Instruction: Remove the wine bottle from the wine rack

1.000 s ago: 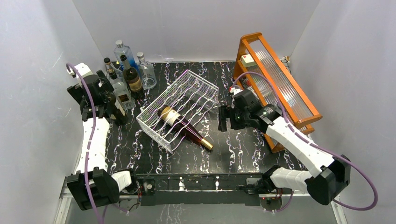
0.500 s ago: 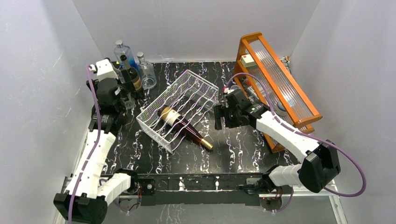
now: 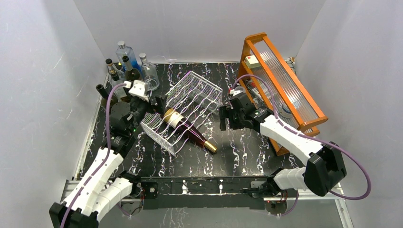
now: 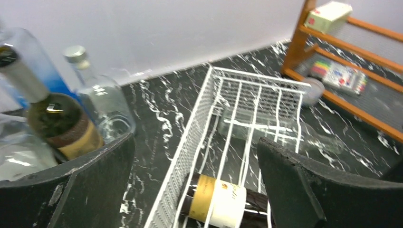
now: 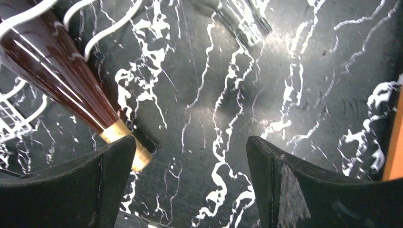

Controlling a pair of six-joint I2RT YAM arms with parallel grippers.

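Bright, even light from above fills the overhead view and pales the walls. In the right wrist view the glossy tabletop (image 5: 285, 61) shows glare at upper centre. The left wrist view is soft, with the left end effector (image 4: 195, 180) dark and unfocused along the bottom edge.

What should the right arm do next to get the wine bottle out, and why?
Probably slide the open right gripper sideways until it straddles the gold-capped neck of the wine bottle. The neck juts out of the wine rack but sits off to one side, not between the jaws.
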